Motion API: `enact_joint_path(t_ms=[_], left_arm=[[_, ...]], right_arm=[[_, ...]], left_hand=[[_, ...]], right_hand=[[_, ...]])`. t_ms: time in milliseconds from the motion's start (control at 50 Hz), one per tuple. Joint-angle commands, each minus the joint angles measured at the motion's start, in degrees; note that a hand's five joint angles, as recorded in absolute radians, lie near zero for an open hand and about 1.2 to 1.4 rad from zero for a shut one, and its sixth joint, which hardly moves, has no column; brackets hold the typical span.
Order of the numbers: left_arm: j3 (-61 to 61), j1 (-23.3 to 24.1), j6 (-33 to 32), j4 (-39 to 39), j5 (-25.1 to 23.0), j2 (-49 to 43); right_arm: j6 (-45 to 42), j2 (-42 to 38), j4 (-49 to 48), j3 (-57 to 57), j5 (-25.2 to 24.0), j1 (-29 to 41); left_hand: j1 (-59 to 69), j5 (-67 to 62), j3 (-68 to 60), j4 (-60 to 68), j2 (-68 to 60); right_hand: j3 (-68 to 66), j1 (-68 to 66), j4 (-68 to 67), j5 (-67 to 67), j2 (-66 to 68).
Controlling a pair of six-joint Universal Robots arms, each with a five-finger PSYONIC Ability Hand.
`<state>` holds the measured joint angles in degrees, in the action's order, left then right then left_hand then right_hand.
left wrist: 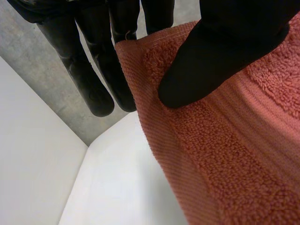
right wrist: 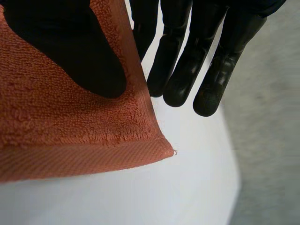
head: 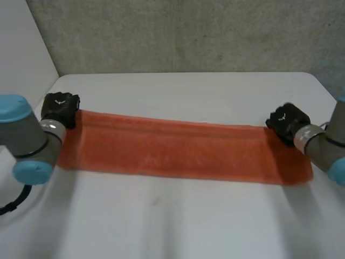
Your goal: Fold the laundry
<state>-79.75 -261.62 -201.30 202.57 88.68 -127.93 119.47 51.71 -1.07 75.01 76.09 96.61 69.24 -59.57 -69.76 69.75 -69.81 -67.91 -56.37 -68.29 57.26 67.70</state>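
An orange terry towel (head: 178, 148) is held stretched out long above the white table (head: 172, 221). My left hand (head: 60, 108) is at its far left corner. In the left wrist view the thumb (left wrist: 211, 61) presses on top of the towel (left wrist: 234, 154) and straight fingers (left wrist: 93, 79) lie behind the corner, pinching it. My right hand (head: 288, 123) is at the far right corner. In the right wrist view its thumb (right wrist: 70, 51) sits on the towel (right wrist: 56, 122) with the fingers (right wrist: 187, 70) beyond the hem, pinching that corner too.
A grey concrete wall (head: 188, 32) runs behind the table's far edge. A white panel (head: 21, 48) stands at the left. Bare table lies in front of the towel and behind it. My two forearms reach in from the table's sides.
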Motion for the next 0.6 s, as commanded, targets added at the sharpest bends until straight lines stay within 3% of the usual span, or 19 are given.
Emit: enact_joint_path(t_ms=[20,60,80,100,120,140,160,180,200,220,240,420,520,600], left_arm=[[7.93,0.32,-0.14,2.38,0.62,-8.9],[8.37,0.5,-0.14,3.43,0.53,-9.61],[8.47,0.85,-0.14,4.84,0.44,-9.97],[8.47,0.85,-0.14,4.85,0.44,-9.97],[8.38,1.46,-0.14,6.33,0.35,-10.23],[8.47,1.9,-0.23,7.65,0.44,-10.58],[8.47,1.91,-0.23,7.66,0.44,-10.58],[8.73,2.17,-0.23,8.62,0.53,-10.76],[8.73,2.17,-0.23,8.63,0.53,-10.76],[8.56,2.34,-0.23,9.24,0.53,-10.76],[8.38,2.43,-0.23,9.59,0.53,-10.59],[5.74,3.75,0.12,9.6,0.7,-5.93],[0.22,3.84,0.82,9.07,0.79,1.7],[-4.17,4.1,1.35,8.72,0.79,6.27]], right_arm=[[-0.56,-6.09,-17.89,-2.41,0.02,1.56],[-0.47,-7.24,-19.5,-3.03,0.38,1.83],[-0.47,-8.11,-20.8,-3.81,0.55,2.01],[-0.47,-8.12,-20.81,-3.82,0.55,2.01],[-0.38,-8.99,-21.51,-4.6,0.64,2.18],[-0.21,-9.87,-21.95,-5.22,0.29,2.36],[-0.21,-9.88,-21.96,-5.23,0.29,2.36],[-0.03,-10.23,-22.3,-5.84,0.37,2.45],[0.32,-10.32,-22.4,-6.62,0.64,2.45],[0.32,-10.32,-22.4,-6.63,0.64,2.45],[0.76,-10.06,-22.48,-7.07,1.25,2.53],[12.63,-1.62,-21.87,-3.47,4.95,2.1],[25.61,10.75,-20.3,5.82,4.51,2.01],[29.31,15.5,-15.83,9.52,4.33,1.4]], left_hand=[[10.76,-10.43,-10.24,10.25,-10.19],[10.76,-10.43,-10.24,10.25,-10.19],[0.95,-0.63,-0.44,0.45,-0.39],[0.86,-0.53,-0.34,0.35,-0.29],[-22.79,23.12,23.31,-23.3,23.36],[-32.52,32.85,33.03,-33.02,33.08],[-32.62,32.95,33.13,-33.12,33.18],[-38.45,38.78,38.96,-38.95,39.01],[-38.51,38.83,39.02,-39.01,39.07],[-57.16,57.49,57.67,-57.66,57.72],[-58.68,59.0,59.19,-59.18,59.24],[-59.24,59.57,59.76,-59.75,59.81],[-59.24,59.57,59.76,-59.75,59.81],[-59.24,59.57,59.76,-59.75,59.81]], right_hand=[[-12.09,-23.63,-11.71,12.74,12.3],[-12.09,-23.63,-11.71,12.74,12.3],[-0.32,-11.87,0.06,0.98,0.53],[-0.21,-11.75,0.17,0.86,0.42],[22.44,10.9,22.82,-21.79,-22.23],[41.65,30.11,42.03,-41.0,-41.44],[41.85,30.3,42.23,-41.19,-41.63],[57.91,46.37,58.29,-57.26,-57.7],[57.91,46.37,58.29,-57.26,-57.7],[57.91,46.37,58.29,-57.26,-57.7],[57.91,46.37,58.29,-57.26,-57.7],[57.91,46.37,58.29,-57.26,-57.7],[57.91,46.37,58.29,-57.26,-57.7],[57.91,46.37,58.29,-57.26,-57.7]])
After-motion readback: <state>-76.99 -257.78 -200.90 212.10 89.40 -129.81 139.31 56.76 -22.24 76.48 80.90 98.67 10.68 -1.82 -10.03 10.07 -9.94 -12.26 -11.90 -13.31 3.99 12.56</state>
